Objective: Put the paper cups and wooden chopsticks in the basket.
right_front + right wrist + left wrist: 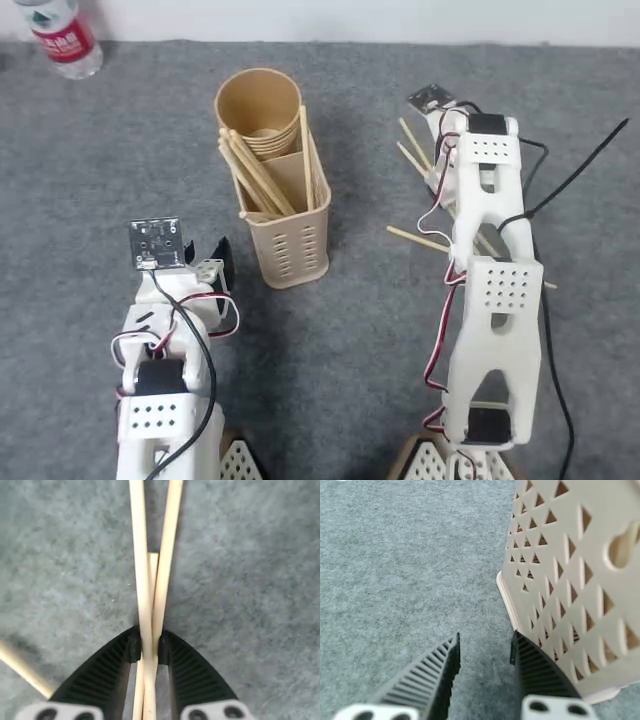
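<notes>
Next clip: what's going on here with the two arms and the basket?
The right gripper is shut on a few wooden chopsticks over the grey mat. Loose chopsticks lie on the mat beside that arm. The basket already holds stacked paper cups and a bundle of chopsticks. The left gripper sits open and empty beside the basket's wall.

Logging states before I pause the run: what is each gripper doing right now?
Left gripper: open, empty, beside the beige perforated plastic basket.
Right gripper: shut on pale wooden chopsticks.
</notes>
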Robot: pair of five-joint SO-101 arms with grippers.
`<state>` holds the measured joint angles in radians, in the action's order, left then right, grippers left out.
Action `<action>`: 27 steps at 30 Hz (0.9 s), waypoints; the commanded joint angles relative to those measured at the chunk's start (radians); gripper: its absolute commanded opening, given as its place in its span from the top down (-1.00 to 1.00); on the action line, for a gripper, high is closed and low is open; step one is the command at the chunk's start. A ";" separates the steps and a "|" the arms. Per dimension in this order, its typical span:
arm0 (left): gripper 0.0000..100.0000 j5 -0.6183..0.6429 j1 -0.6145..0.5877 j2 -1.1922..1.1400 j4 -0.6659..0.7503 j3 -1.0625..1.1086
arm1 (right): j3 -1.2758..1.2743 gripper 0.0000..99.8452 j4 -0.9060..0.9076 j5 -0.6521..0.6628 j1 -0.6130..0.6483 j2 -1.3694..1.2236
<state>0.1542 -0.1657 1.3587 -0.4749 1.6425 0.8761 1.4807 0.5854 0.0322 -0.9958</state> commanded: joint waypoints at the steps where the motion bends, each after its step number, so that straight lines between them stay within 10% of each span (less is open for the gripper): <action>1: 0.65 -0.014 0.005 0.011 0.000 -0.012 | 0.083 0.99 0.114 0.017 0.001 0.028; 17: 0.65 -0.014 0.003 0.011 0.000 -0.012 | 0.350 0.99 0.315 -0.114 -0.015 0.441; 27: 0.65 -0.014 0.002 0.011 0.000 -0.012 | 0.089 0.99 0.317 -0.278 0.248 0.883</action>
<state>0.1542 -0.1657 1.3587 -0.4749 1.6425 1.0648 1.7568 0.3368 0.1749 -0.3038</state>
